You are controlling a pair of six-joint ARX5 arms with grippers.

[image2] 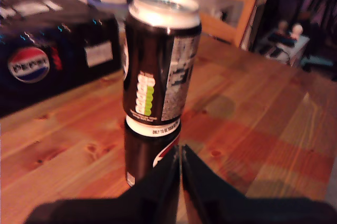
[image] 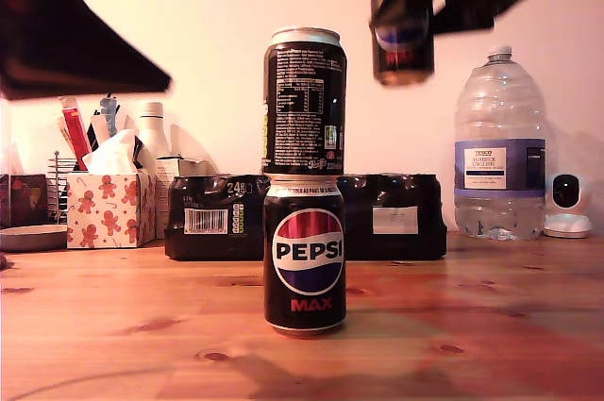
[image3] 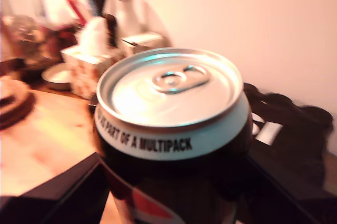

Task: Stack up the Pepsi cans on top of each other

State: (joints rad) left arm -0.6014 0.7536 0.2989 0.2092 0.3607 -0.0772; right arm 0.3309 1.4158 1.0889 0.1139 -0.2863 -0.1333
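Observation:
Two Pepsi cans stand stacked at the middle of the wooden table (image: pixel 491 325): the lower can (image: pixel 305 255) shows its globe and "MAX", and the upper can (image: pixel 304 104) shows white nutrition text. My first gripper (image2: pixel 180 153) is shut and empty, a short way from the stack and level with the lower can (image2: pixel 142 153); the upper can (image2: pixel 160 60) rises beyond it. Its dark arm (image: pixel 75 42) fills the exterior view's upper left. A third Pepsi can (image: pixel 404 42) hangs in the air up and to the exterior view's right of the stack, with my second gripper (image3: pixel 174 192) shut around its body (image3: pixel 171 103).
A black shrink-wrapped multipack (image: pixel 212 217) lies right behind the stack. A large clear water bottle (image: pixel 499 151) and a small white device (image: pixel 568 205) stand at the exterior view's back right. A patterned tissue box (image: pixel 110 208) and clutter sit at its back left. A wooden chair (image2: pixel 221 2) stands past the table.

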